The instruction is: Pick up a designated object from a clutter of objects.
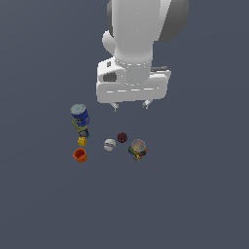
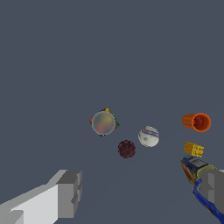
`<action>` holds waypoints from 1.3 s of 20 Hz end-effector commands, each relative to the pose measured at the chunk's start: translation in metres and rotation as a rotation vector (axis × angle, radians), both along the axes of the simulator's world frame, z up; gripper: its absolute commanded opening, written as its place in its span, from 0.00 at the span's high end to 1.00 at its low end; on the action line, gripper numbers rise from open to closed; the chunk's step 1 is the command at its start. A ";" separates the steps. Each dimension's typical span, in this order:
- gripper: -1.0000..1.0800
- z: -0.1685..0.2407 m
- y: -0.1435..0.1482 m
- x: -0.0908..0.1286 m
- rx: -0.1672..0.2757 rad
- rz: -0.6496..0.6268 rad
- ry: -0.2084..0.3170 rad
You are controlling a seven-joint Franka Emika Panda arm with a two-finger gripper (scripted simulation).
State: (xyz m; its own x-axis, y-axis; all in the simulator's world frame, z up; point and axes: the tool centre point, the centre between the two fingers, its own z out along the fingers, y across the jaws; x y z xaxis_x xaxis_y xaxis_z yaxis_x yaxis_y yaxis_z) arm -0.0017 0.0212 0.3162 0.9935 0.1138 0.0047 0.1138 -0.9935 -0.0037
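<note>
The small many-coloured cube (image 1: 138,149) with a pale see-through ball on top stands on the grey floor, at the exterior view's right end of the clutter. In the wrist view I see the see-through ball (image 2: 104,123) from above. My gripper (image 1: 130,105) hangs high above the floor, behind the cube in the exterior view, touching nothing. It is open and empty, with its fingers wide apart. In the wrist view the gripper (image 2: 142,188) shows with one finger (image 2: 68,192) near each lower corner.
A dark red ball (image 1: 122,137) (image 2: 127,149) and a white ball (image 1: 110,144) (image 2: 148,136) lie close beside the cube. Farther to the exterior view's left are an orange cup (image 1: 80,155) (image 2: 197,122), a yellow piece (image 1: 82,141) (image 2: 193,149) and a taller blue can (image 1: 80,115) (image 2: 199,175).
</note>
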 end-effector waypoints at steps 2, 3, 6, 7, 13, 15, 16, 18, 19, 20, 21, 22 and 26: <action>0.04 -0.019 0.002 0.005 -0.007 0.046 0.002; 0.04 -0.025 0.003 0.007 -0.010 0.063 0.002; 0.04 -0.049 0.007 0.012 -0.017 0.124 0.003; 0.04 -0.058 0.009 0.013 -0.019 0.148 0.003; 0.04 -0.123 0.022 0.019 -0.025 0.318 0.006; 0.04 -0.142 0.026 0.019 -0.023 0.370 0.006; 0.04 -0.151 0.028 0.019 -0.022 0.394 0.006; 0.04 -0.166 0.033 0.018 -0.019 0.436 0.006; 0.04 -0.173 0.034 0.017 -0.017 0.455 0.006; 0.04 -0.179 0.036 0.017 -0.016 0.472 0.005; 0.04 -0.185 0.038 0.016 -0.014 0.488 0.005; 0.04 -0.190 0.039 0.016 -0.012 0.502 0.005; 0.04 -0.204 0.044 0.013 -0.007 0.541 0.004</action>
State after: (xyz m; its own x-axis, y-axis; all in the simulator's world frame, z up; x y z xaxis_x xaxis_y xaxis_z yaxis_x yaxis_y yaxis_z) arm 0.0122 0.0634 0.1174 0.8023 0.5969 -0.0036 0.5969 -0.8023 0.0025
